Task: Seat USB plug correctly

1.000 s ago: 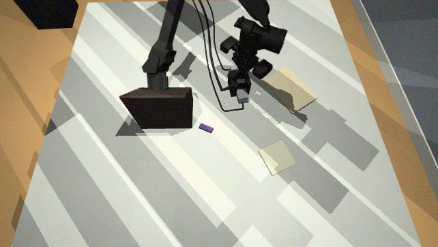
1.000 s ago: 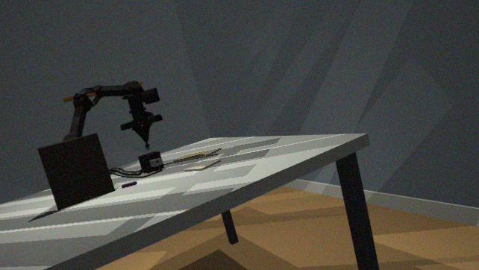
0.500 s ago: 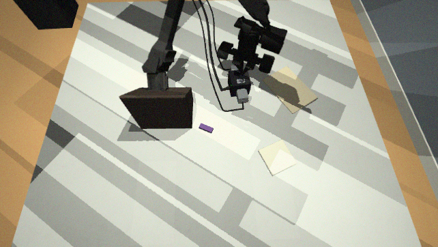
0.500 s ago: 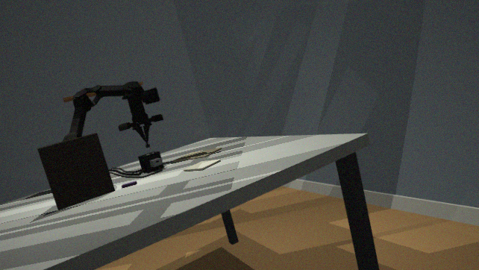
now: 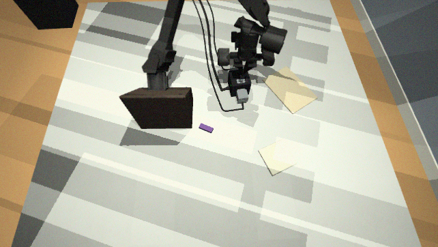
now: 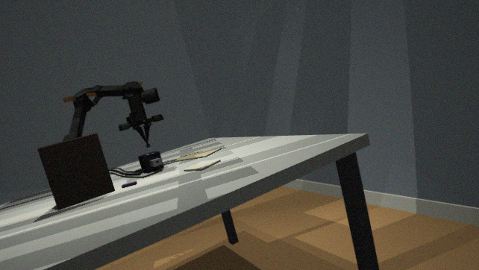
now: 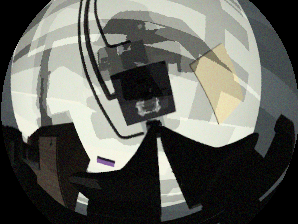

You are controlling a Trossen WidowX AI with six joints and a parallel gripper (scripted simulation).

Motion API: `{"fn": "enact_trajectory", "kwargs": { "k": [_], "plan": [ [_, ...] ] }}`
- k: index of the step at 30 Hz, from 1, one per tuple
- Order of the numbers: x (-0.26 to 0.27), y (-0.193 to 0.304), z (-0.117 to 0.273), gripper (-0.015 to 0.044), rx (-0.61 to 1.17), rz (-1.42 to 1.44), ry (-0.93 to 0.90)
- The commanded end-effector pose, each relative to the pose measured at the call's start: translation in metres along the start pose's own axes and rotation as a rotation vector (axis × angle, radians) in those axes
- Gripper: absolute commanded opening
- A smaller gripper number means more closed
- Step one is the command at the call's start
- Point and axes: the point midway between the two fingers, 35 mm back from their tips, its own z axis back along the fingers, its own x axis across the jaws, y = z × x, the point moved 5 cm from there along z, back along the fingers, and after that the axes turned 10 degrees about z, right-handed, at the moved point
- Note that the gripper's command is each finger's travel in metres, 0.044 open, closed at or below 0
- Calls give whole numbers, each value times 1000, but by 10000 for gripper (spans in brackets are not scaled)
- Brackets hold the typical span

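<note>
The black power cube (image 5: 235, 89) (image 6: 145, 164) (image 7: 167, 95) stands on the table with pale socket marks (image 5: 241, 81) (image 7: 148, 106) on its top. A grey plug (image 5: 242, 95) (image 6: 156, 162) with a cable sits on its side. My gripper (image 5: 243, 71) (image 6: 148, 144) (image 7: 156, 131) points down, its tips above the cube with a visible gap in the exterior view. It is shut on the small dark USB plug (image 6: 148, 146) (image 7: 153, 123), which shows as a stub at the tips. Which way round the plug faces is too small to tell.
A brown upright block (image 5: 164, 112) (image 6: 76, 171) (image 7: 47, 170) stands left of the cube. A purple stick (image 5: 206, 127) (image 6: 129, 184) (image 7: 105, 161) lies between them, nearer the front. Two yellow sheets (image 5: 293, 93) (image 5: 273, 158) lie to the right. Black cables (image 5: 205, 37) (image 7: 85, 50) run beside the cube.
</note>
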Motion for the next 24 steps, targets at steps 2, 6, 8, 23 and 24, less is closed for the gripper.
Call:
{"fn": "enact_trajectory", "kwargs": {
  "k": [2, 6, 8, 23, 24],
  "plan": [
    [0, 0, 0, 0, 0, 138, -1],
    [0, 0, 0, 0, 0, 156, -1],
    [0, 0, 0, 0, 0, 156, -1],
    [0, 0, -1, 0, -6, 149, 1],
    [0, 0, -1, 0, -6, 149, 1]
  ]
}}
